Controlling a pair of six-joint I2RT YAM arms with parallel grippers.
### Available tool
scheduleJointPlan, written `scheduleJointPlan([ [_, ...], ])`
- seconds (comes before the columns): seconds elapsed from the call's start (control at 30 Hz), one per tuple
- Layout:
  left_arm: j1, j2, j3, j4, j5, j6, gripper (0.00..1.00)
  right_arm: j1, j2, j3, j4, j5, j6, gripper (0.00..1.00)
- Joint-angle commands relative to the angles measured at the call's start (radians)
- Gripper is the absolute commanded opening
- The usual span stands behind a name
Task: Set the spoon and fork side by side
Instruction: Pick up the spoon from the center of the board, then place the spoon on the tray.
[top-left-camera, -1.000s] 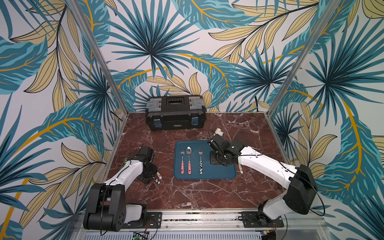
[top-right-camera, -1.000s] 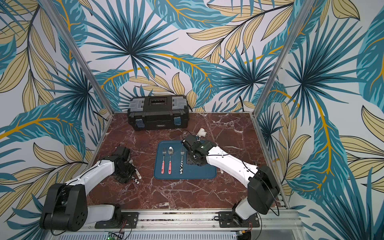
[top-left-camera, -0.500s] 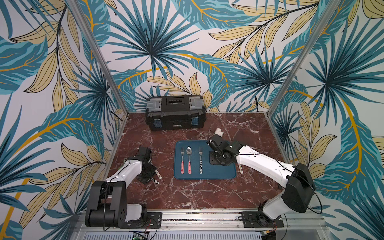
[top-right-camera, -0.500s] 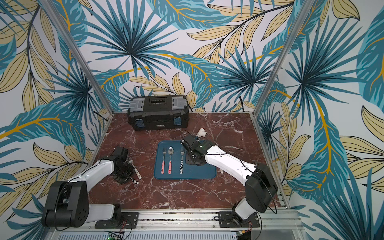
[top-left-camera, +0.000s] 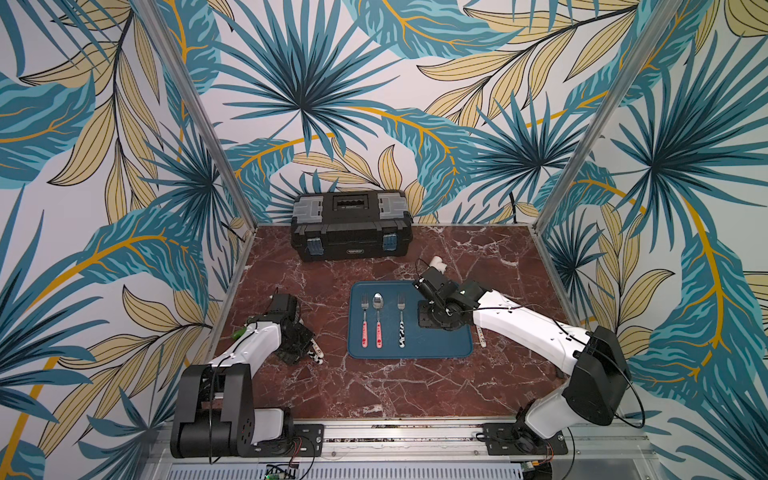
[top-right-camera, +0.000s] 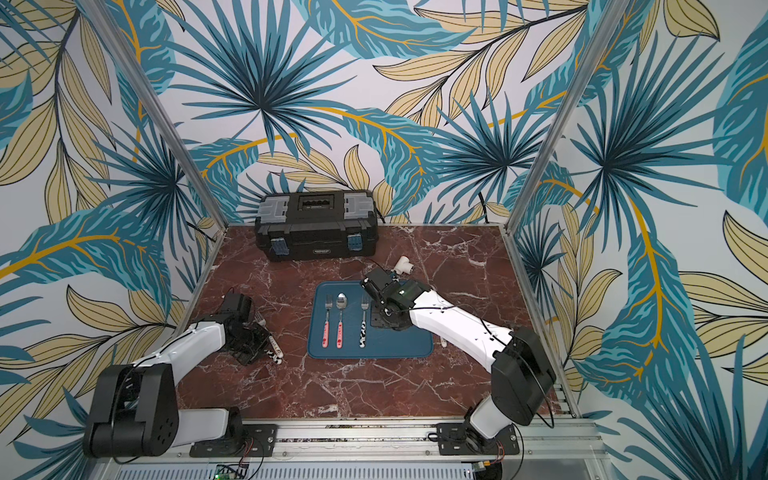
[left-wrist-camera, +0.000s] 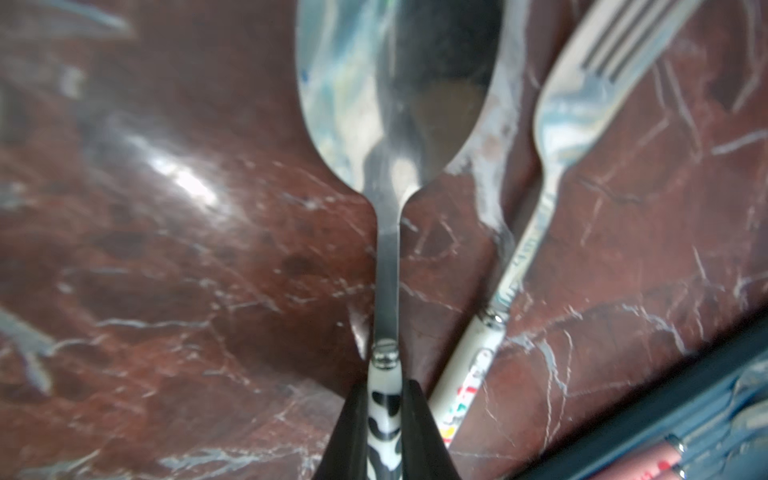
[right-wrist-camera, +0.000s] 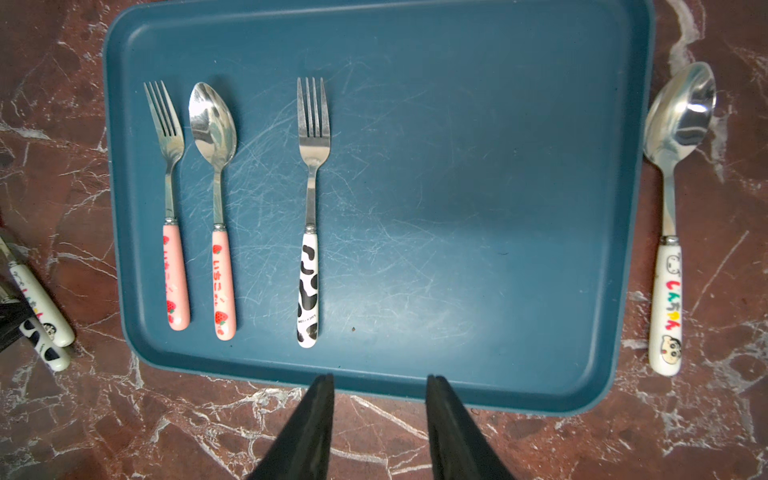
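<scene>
- Cutlery count: three forks and three spoons are showing across the views.
- Three pieces are lying parallel on the blue tray (right-wrist-camera: 457, 104): a pink strawberry-handled fork (right-wrist-camera: 168, 208), a pink strawberry-handled spoon (right-wrist-camera: 216, 208) just beside it, and a cow-print fork (right-wrist-camera: 311, 216) set apart from that pair.
- The left gripper (left-wrist-camera: 384, 432) is clamping the cow-print spoon (left-wrist-camera: 388, 166) by its handle; the jaws are pressing both sides of the handle, over the marble table (left-wrist-camera: 166, 270) beside the tray's left edge.
- A cartoon-handled fork (left-wrist-camera: 536, 232) is lying on the marble just beside that spoon.
- A cartoon-handled spoon (right-wrist-camera: 669, 216) is lying on the marble just outside the tray's right edge, parallel to it.
- The right gripper (right-wrist-camera: 380, 419) is hovering over the tray with its jaws partly apart, holding nothing.
- Open room: the tray's half right of the cow-print fork is lying bare.
- One black toolbox (top-left-camera: 352, 224) is sitting at the table's back edge, well apart from the tray.
</scene>
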Motion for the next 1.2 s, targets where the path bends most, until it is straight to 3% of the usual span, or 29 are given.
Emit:
scheduleJointPlan([
  [0.0,-0.021,-0.024,0.075,-0.029,0.035,0.093,0.1,-0.003,-0.001,0.018,-0.028,0.031,-0.008,0.43],
  [0.13,-0.091,-0.082,0.178,-0.154,-0.021,0.153,0.1,-0.005,-0.009,0.028,-0.047,0.062,-0.007,0.43],
  [0.3,-0.263,-0.104,0.348,-0.251,-0.083,0.192,0.1,-0.051,-0.053,-0.001,-0.059,0.125,-0.015,0.43],
  [0.57,-0.63,0.2,0.654,-0.237,-0.073,0.179,0.1,-0.258,-0.188,-0.114,-0.088,0.152,-0.039,0.43],
  [0.67,-0.725,0.331,0.789,-0.252,-0.067,0.185,0.1,-0.317,-0.254,-0.154,-0.107,0.172,-0.057,0.43],
  [0.87,-0.802,0.507,0.93,-0.242,-0.04,0.171,0.1,-0.393,-0.326,-0.234,-0.094,0.149,-0.086,0.43],
  [1.17,-0.829,0.697,1.045,-0.21,-0.008,0.088,0.1,-0.438,-0.349,-0.313,-0.031,0.097,-0.105,0.43],
])
